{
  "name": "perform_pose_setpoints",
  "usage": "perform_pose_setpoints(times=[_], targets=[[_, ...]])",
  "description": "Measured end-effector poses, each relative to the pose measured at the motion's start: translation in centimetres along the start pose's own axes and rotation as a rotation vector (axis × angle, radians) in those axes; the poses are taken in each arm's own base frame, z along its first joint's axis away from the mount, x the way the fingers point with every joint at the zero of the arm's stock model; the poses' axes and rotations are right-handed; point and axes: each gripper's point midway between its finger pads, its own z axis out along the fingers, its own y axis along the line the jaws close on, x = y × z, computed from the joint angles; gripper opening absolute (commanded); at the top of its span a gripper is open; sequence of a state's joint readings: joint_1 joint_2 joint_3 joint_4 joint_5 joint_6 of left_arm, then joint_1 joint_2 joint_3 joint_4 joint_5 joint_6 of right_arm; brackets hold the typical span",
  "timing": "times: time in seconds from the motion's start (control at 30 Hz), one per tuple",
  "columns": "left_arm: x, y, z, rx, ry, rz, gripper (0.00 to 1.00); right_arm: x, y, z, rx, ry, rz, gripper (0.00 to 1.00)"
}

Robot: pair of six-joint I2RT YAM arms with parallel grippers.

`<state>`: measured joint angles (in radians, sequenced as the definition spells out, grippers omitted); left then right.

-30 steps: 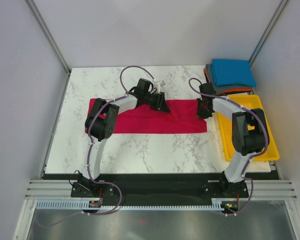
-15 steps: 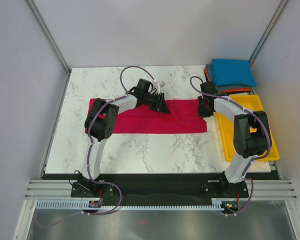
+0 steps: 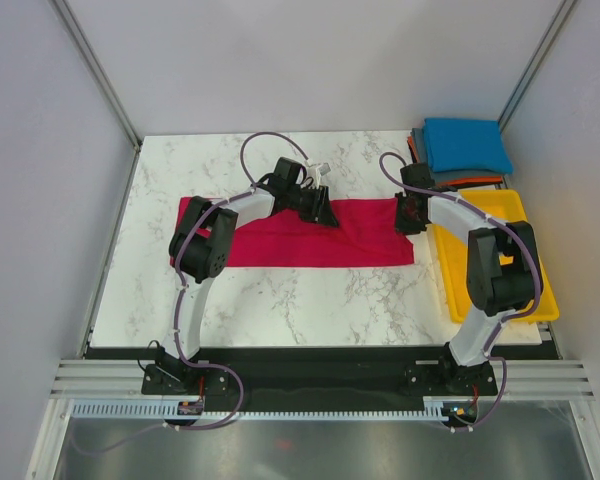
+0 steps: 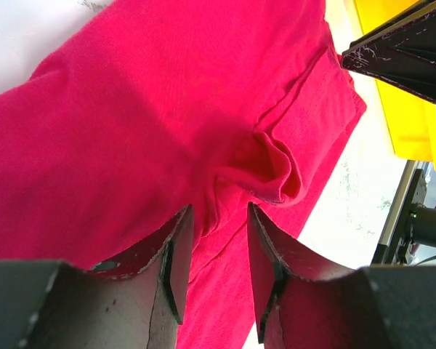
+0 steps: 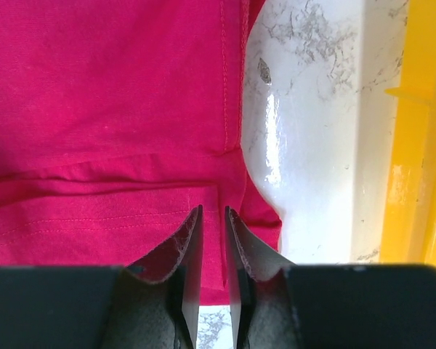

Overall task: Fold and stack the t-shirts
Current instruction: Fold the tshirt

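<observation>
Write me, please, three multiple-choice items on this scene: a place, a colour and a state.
1. Where is the blue shirt? A near left corner; B far right corner; C dead centre.
2. What colour is the tray? A yellow; B green; C white.
3. How is the left pincer? A shut tight; B out of view; C open over the red shirt.
Answers: B, it lies beyond the tray's far end; A, its rim shows yellow; C, its jaws stand apart above red cloth.

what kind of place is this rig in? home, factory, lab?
Likely a lab test cell: plain white enclosure walls with metal corner posts, a marble-pattern tabletop, and two black-and-white robot arms bolted to a metal rail, over a crimson-red cloth t-shirt.
</observation>
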<state>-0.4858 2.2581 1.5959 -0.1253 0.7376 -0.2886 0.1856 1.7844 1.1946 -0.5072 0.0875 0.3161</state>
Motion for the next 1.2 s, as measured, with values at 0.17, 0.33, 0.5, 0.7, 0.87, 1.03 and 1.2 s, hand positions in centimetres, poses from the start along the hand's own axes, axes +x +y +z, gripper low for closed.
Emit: perform_pose_setpoints(times=[0.17, 0.33, 0.5, 0.7, 0.87, 1.03, 1.2], targets=[[0.0, 0.0, 0.0, 0.0, -0.001, 0.001, 0.43, 0.3, 0.0, 0.5, 0.002, 0.014, -0.004, 0.24], [-0.5, -0.5, -0.4, 0.003, -0.011, 0.011, 0.43, 0.6, -0.1, 1.0, 0.007, 0.027, -0.012, 0.23], [-1.0, -1.0, -0.7, 0.006, -0.022, 0.021, 0.44, 0.5, -0.1, 1.0, 0.006, 0.026, -0.02, 0.05], [-1.0, -1.0, -0.9, 0.004, -0.022, 0.029, 0.44, 0.4, -0.1, 1.0, 0.006, 0.024, -0.027, 0.0], [-1.4, -1.0, -1.7, -0.003, -0.025, 0.056, 0.45, 0.2, -0.3, 0.9, 0.014, 0.016, -0.027, 0.0], [-1.9, -1.2, -2.6, 0.009, -0.033, 0.082, 0.46, -0.9, -0.5, -0.2, 0.027, -0.031, -0.022, 0.0], [-1.4, -1.5, -2.8, 0.036, -0.013, 0.076, 0.47, -2.0, -0.5, -0.8, 0.029, -0.08, -0.016, 0.0]])
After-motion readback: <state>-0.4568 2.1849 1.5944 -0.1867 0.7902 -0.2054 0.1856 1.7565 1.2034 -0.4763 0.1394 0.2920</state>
